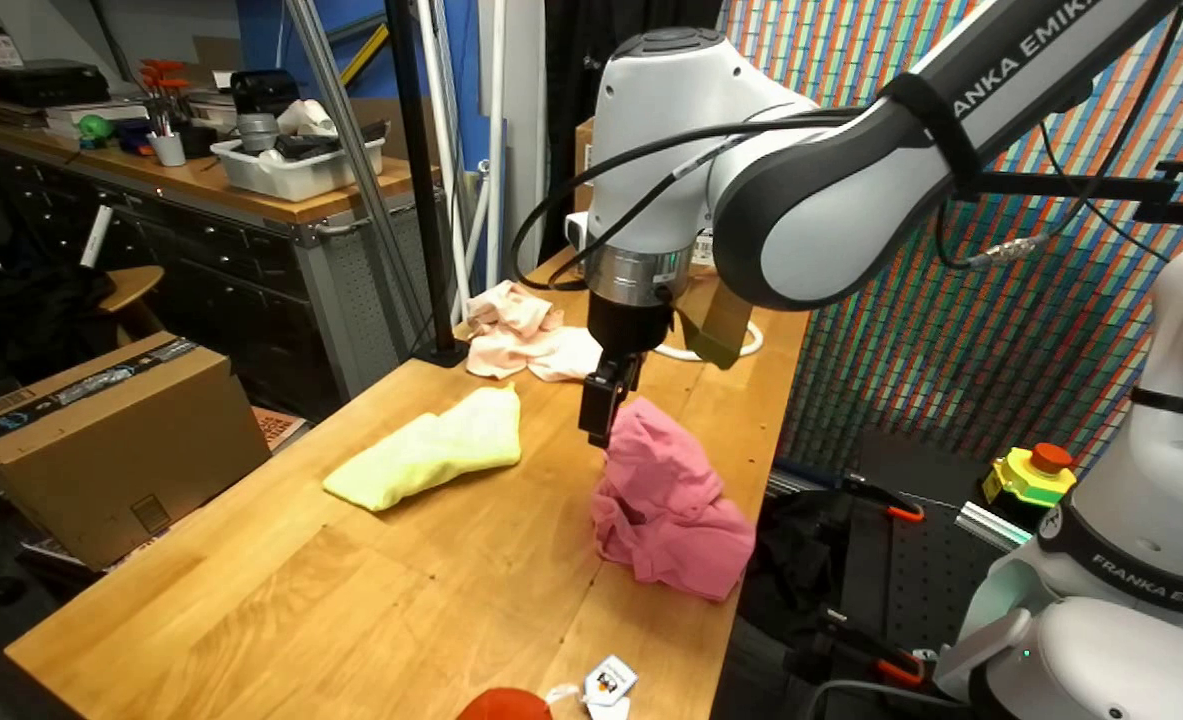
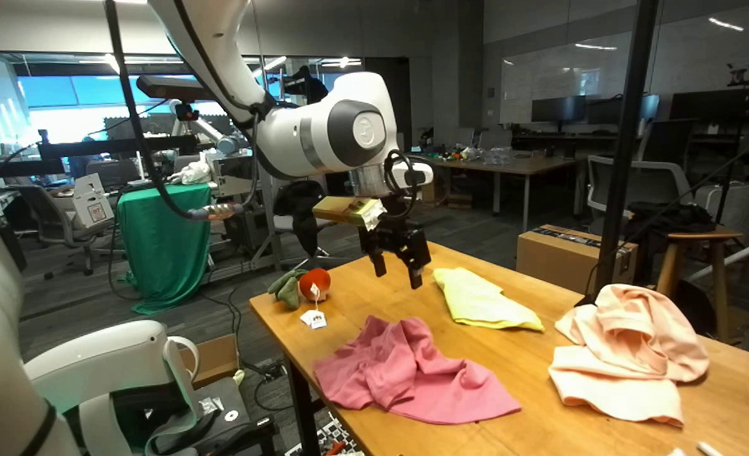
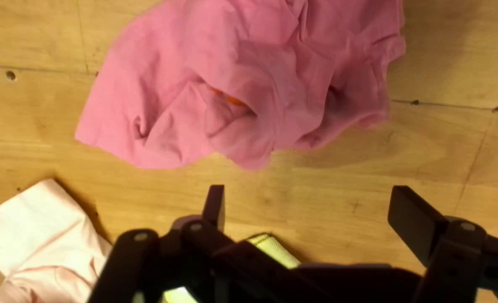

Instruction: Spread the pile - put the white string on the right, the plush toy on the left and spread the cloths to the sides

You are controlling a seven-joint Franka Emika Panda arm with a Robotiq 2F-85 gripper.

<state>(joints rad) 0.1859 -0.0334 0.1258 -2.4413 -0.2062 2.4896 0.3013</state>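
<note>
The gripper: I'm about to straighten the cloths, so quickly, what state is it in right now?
Gripper: open, jaws wide apart, holding nothing.

In an exterior view, "ANKA EMIKA" ran along the arm link (image 1: 871, 200) above the pincer (image 1: 601, 432), and "FRANKA EMIKA" stood on a black band (image 1: 1131, 578) well apart from it; print on the white tag (image 1: 610, 682) below the pincer was too small.

On the counter (image 1: 251, 610), a crumpled pink cloth (image 2: 406, 373) lies between the red-orange, green-leaved plush toy (image 2: 312, 279) and a rumpled cream-pink cloth (image 2: 627, 354). A yellow-green cloth (image 2: 485, 301) lies folded, apart from these; the white string (image 1: 755, 341), partly hidden, curves near the cream-pink cloth.
</note>
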